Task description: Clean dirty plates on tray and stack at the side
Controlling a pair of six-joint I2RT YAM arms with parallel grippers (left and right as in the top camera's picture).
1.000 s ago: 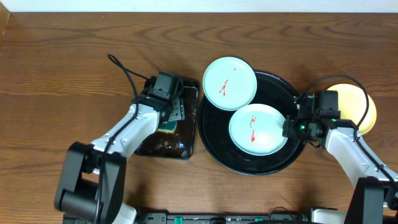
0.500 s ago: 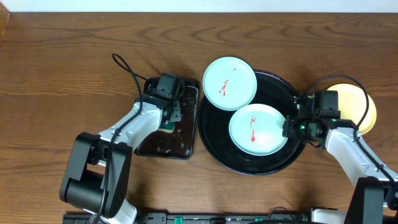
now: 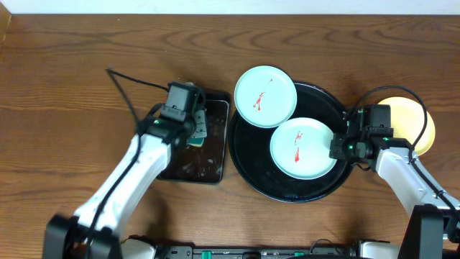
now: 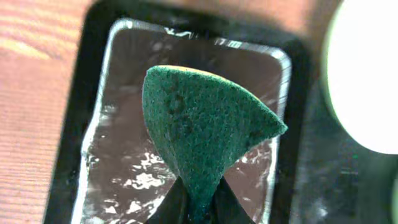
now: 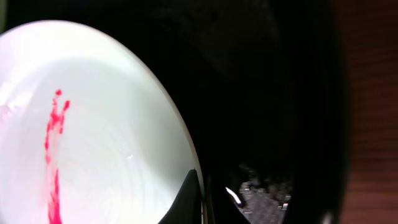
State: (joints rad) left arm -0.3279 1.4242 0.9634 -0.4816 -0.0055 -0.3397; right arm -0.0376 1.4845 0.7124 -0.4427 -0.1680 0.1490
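Wood-grain table (image 3: 65,79), with the widest stretch of open wood left of the left arm and along the far edge.

Left gripper (image 4: 195,198) is pinched on a green sponge (image 4: 202,127). The sponge is squeezed to a wedge at the fingers and fans out above a rectangular black tray (image 3: 215,169) with a glossy, wet-looking lining. This small tray sits just beside the left rim of the round tray (image 3: 287,191).

Right gripper (image 3: 338,150) is closed on the right rim of the centre plate (image 3: 302,149). The plate is pale with a red smear and sits inside the round tray, right of middle, its edge close to the tray's right rim.

The upper plate (image 3: 265,96), also red-smeared, overhangs the round tray's upper-left rim. The yellow plate (image 3: 413,122) is on the table right of the round tray, partly hidden by the right arm and cable.
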